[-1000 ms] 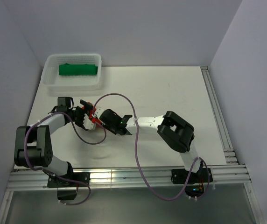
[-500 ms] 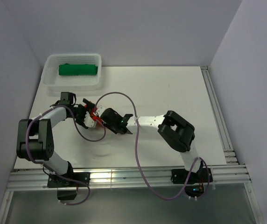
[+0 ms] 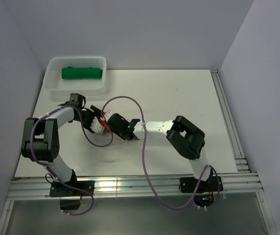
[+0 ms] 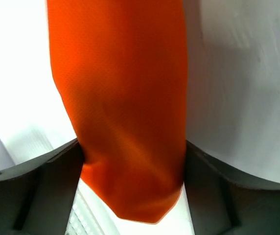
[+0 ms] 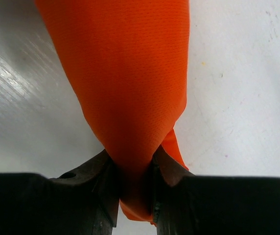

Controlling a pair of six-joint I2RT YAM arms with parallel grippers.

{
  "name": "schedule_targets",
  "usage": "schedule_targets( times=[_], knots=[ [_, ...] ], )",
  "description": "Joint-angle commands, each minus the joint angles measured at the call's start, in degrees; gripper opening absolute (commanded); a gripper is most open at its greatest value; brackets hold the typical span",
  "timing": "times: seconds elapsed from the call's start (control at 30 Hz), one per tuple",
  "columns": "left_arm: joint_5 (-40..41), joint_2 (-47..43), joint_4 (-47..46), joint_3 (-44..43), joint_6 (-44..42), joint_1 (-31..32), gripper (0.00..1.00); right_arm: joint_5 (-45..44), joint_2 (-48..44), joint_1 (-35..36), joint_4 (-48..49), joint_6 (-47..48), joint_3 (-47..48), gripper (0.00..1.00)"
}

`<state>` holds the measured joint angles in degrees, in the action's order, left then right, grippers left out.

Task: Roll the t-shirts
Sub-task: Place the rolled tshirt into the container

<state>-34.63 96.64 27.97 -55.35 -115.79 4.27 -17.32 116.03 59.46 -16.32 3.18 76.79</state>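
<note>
The orange-red t-shirt (image 3: 102, 123) is a tight roll held by my right gripper, with my left gripper closing on it, above the left middle of the table. In the left wrist view the roll (image 4: 125, 98) fills the gap between the dark fingers (image 4: 42, 191), and my left gripper (image 4: 132, 161) is closing on one end. In the right wrist view my right gripper (image 5: 132, 171) pinches the other end of the roll (image 5: 125, 73) tightly. From above, the left gripper (image 3: 96, 120) and the right gripper (image 3: 110, 123) almost touch. The dark green t-shirt (image 3: 82, 73) lies rolled in the basket.
The white mesh basket (image 3: 52, 86) stands at the back left corner, just beyond my left arm. Purple cables loop over both arms. Walls close the left, back and right sides. A metal rail (image 3: 228, 122) runs along the table's right edge.
My left arm has swung toward the back, nearer the basket. Both grippers have shifted slightly to the right with the orange-red roll still held by the right one.
</note>
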Motion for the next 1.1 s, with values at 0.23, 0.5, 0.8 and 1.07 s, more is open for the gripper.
schedule_targets(
  times=[0.23, 0.5, 0.8, 1.07],
  knots=[
    [10.1, -1.0, -0.5, 3.4, 0.7, 2.6, 0.18, 9.1, 5.3, 2.8, -12.5, 1.0, -4.5, 0.00],
    [12.2, 0.1, 4.0, 2.8, 4.0, 2.2, 0.00, 17.1, 6.0, 2.8, -14.6, 2.6, -3.8, 0.00],
    [17.8, -0.4, 7.2, 5.8, 2.4, 2.1, 0.01, 22.1, 6.9, 2.7, -19.5, 2.0, -1.6, 0.00],
    [15.7, 1.3, 12.2, -3.4, 10.1, 1.9, 0.00, 19.4, 2.0, -1.1, -19.3, 1.4, 1.9, 0.00]
  ],
)
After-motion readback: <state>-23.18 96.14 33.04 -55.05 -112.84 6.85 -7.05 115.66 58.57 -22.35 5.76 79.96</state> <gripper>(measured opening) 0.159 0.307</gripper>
